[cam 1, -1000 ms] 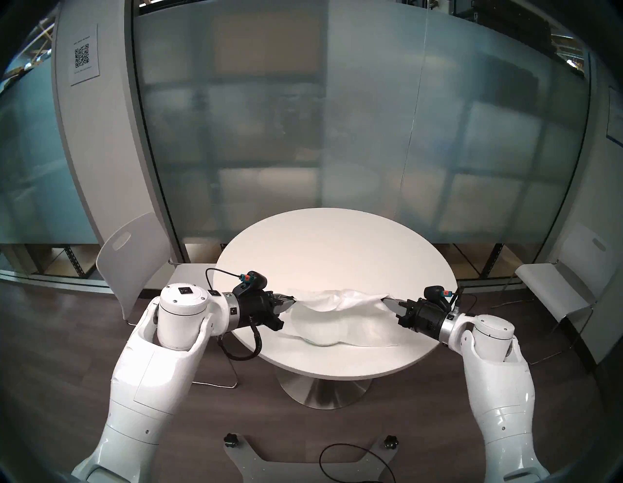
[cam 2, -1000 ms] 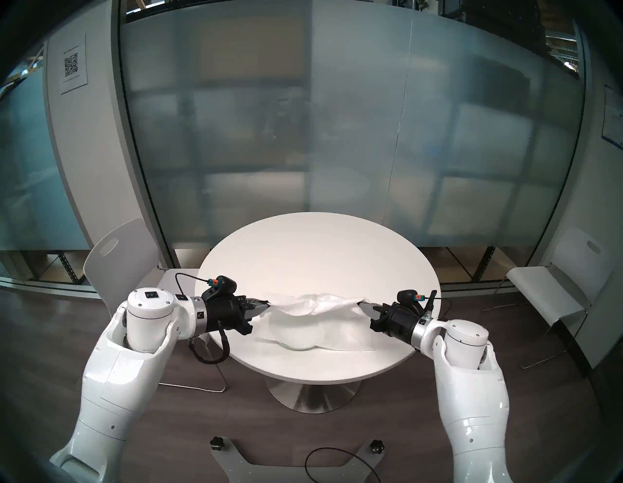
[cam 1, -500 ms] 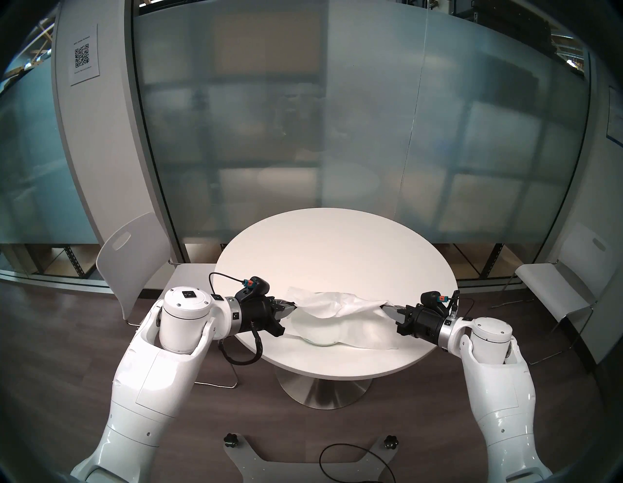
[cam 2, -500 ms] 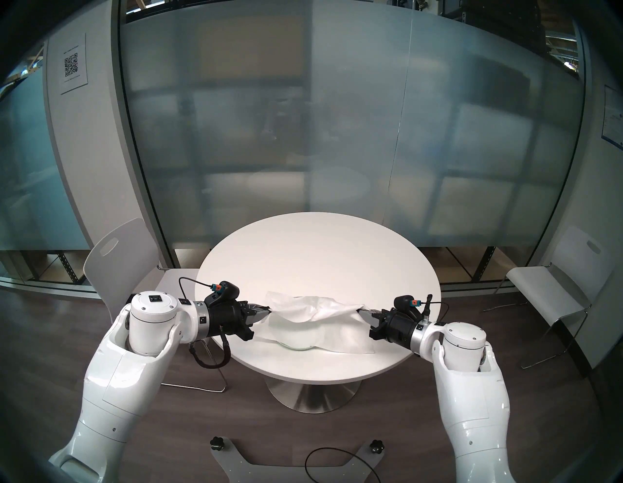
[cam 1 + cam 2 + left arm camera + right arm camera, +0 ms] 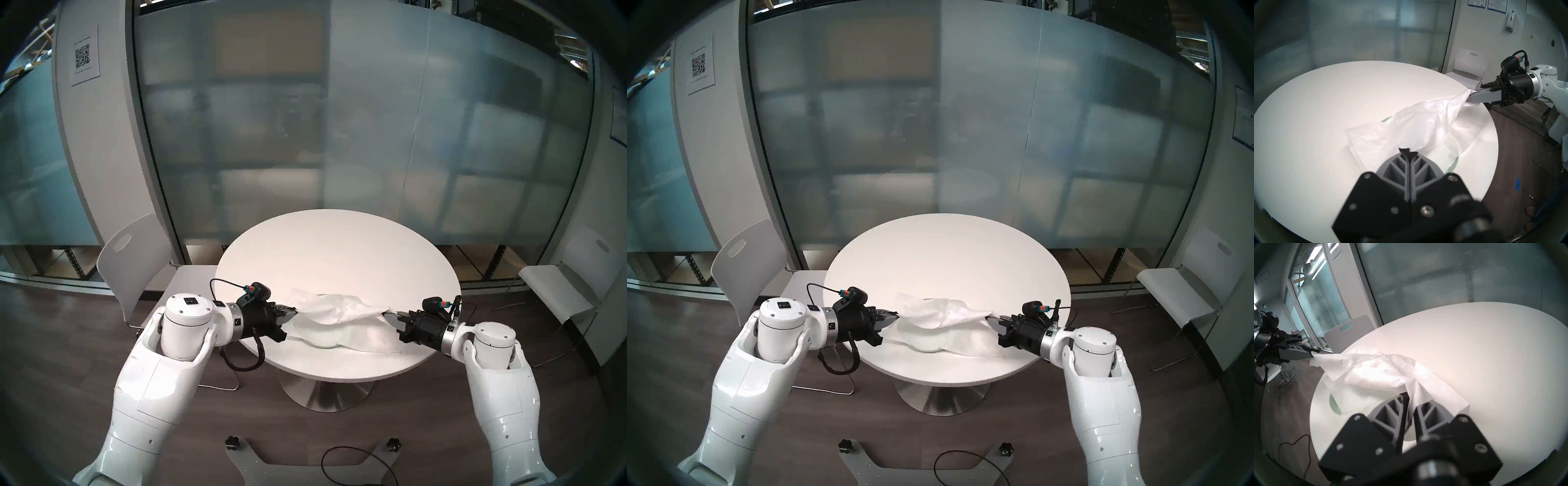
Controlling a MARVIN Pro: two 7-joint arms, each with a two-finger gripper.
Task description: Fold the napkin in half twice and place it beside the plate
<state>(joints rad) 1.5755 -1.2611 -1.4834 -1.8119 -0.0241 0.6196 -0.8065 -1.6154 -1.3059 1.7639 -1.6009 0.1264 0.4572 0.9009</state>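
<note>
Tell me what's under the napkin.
The napkin drapes over the mint-green plate; only slivers of its rim show. Most of the plate, and anything on it, is covered. The napkin's right part lies on the white table.

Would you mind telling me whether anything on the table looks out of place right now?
Yes: the napkin is draped over the plate rather than beside it, hiding all but slivers of green rim. It hangs crumpled and uneven between the left tool and right tool, no clean fold showing.
</note>
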